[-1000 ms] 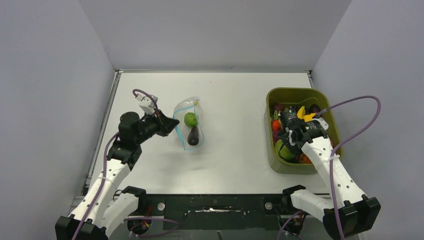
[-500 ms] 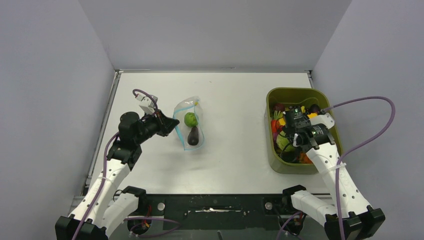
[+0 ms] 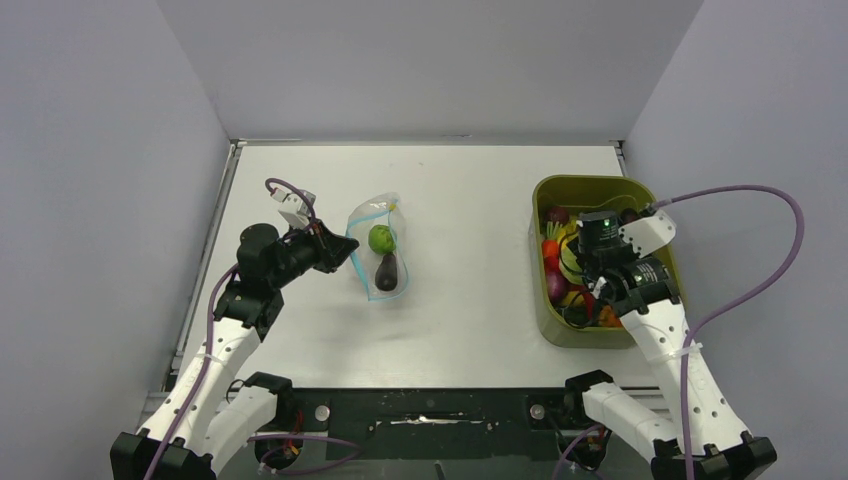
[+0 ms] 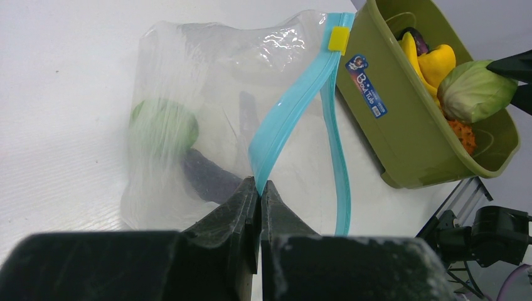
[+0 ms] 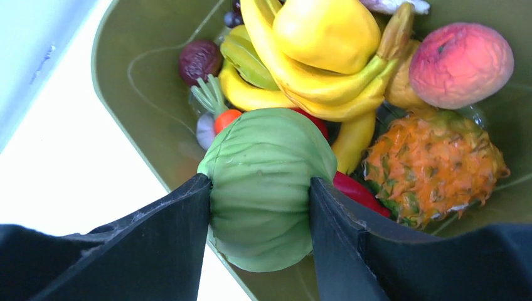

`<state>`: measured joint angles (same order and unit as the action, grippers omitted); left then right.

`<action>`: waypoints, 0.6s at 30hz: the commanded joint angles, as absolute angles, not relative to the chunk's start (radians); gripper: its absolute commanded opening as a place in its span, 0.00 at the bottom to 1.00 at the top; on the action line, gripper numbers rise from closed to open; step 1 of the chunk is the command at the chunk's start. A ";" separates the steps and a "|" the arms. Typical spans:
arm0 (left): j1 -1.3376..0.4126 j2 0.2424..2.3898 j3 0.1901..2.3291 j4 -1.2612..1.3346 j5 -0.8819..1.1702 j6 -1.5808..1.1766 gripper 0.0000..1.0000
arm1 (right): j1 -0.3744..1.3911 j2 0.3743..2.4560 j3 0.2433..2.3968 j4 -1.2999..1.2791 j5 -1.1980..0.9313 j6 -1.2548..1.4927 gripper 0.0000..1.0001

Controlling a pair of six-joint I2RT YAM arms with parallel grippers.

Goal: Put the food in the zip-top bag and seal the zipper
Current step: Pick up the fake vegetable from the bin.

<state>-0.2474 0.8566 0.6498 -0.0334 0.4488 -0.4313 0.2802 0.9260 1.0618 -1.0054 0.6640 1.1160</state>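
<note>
The clear zip-top bag (image 3: 379, 252) lies left of centre, with a green lime (image 3: 380, 238) and a purple eggplant (image 3: 386, 272) inside. My left gripper (image 3: 344, 249) is shut on the bag's blue-teal zipper strip (image 4: 293, 108) and holds one lip up, so the mouth gapes. The strip's yellow end (image 4: 339, 39) is at the far end. In the left wrist view the fingertips pinch the strip at my left gripper (image 4: 258, 184). My right gripper (image 5: 260, 188) is shut on a green cabbage (image 5: 266, 182) and holds it over the olive bin (image 3: 598, 184).
The bin (image 5: 135, 94) holds bananas (image 5: 301, 88), a peach (image 5: 460, 63), an orange pineapple (image 5: 433, 166), a carrot (image 5: 223, 119) and a red pepper (image 5: 357, 191). It stands at the right, with grey walls close on one side and behind.
My right gripper has risen and shifted toward the back of the bin with the cabbage in it. The left gripper and the bag have not moved.
</note>
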 commanded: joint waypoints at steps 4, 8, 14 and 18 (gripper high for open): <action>-0.247 0.844 0.661 0.005 0.447 -0.415 0.00 | 0.275 0.865 1.059 -0.826 0.689 0.947 0.47; -0.248 0.841 0.661 0.006 0.447 -0.416 0.00 | 0.276 0.836 1.052 -0.741 0.647 0.860 0.47; -0.248 0.845 0.661 0.006 0.447 -0.417 0.00 | 0.277 0.800 1.018 -0.609 0.517 0.760 0.46; -0.248 0.846 0.661 0.007 0.449 -0.420 0.00 | 0.279 0.788 0.996 -0.539 0.427 0.714 0.45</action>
